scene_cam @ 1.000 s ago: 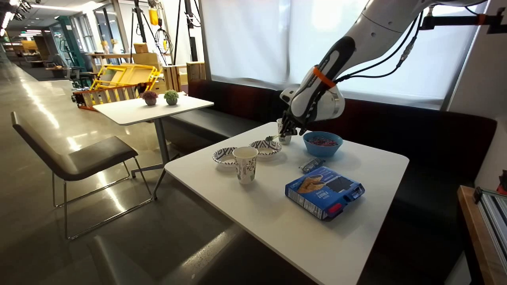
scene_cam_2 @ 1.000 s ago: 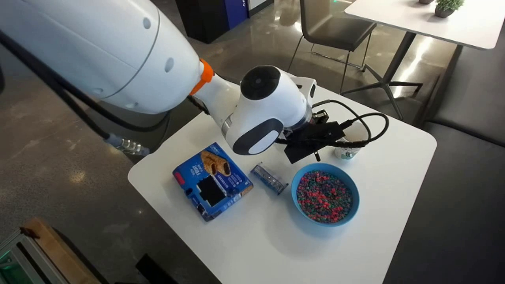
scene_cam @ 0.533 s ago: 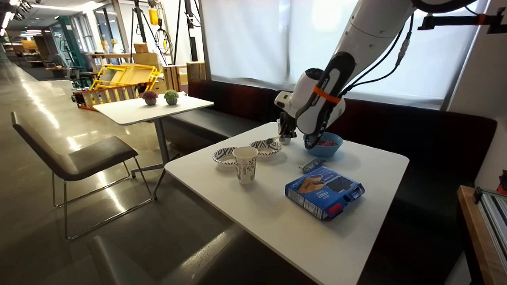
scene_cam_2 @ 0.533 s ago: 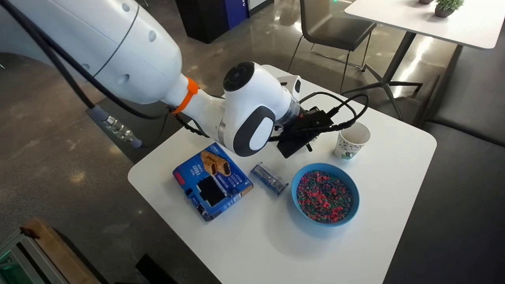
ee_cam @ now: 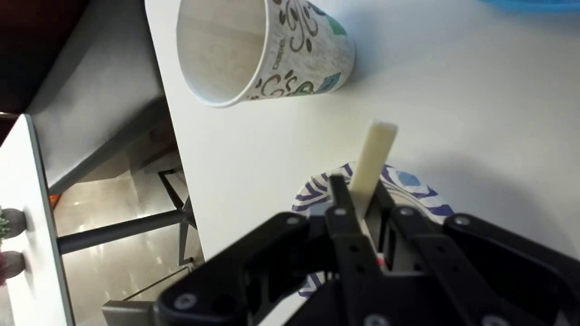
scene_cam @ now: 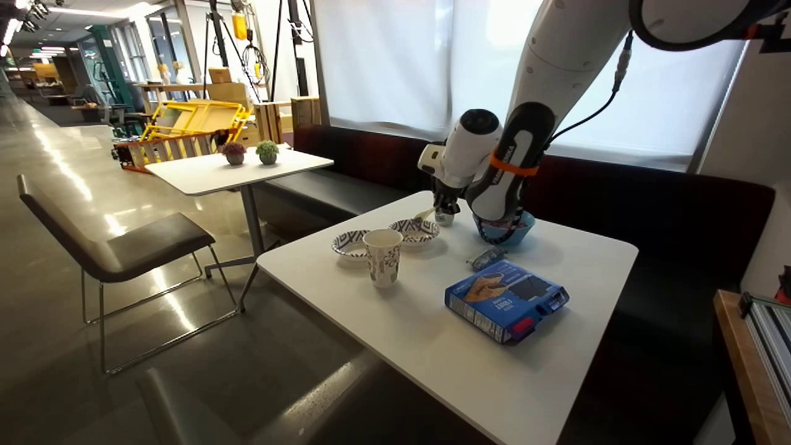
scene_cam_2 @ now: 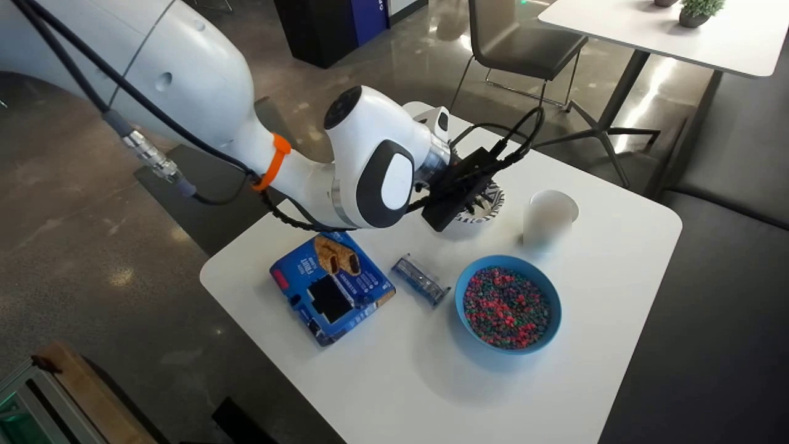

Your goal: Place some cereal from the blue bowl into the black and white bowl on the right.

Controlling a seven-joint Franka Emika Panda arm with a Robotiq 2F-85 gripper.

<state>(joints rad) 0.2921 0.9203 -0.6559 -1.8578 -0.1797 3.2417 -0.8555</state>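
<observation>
Wrist view: the claw [ee_cam: 360, 192] was narrow around a pale utensil [ee_cam: 374, 156], above the right patterned bowl [ee_cam: 317, 190].
In an exterior view the left patterned bowl [scene_cam: 343, 239] stood just beside that one on the table [scene_cam: 420, 321], with the near cup [scene_cam: 383, 259] in front and the far cup [scene_cam: 444, 218] beyond; whether the pale utensil touched the right patterned bowl could not be told. The blue bowl [scene_cam: 524, 230] stood upright to the right, partly hidden by the arm [scene_cam: 531, 127]; in an exterior view it held plenty of cereal [scene_cam_2: 508, 308]. At the near right lay a wrapped bar [scene_cam: 486, 258] and a box [scene_cam: 507, 300].
</observation>
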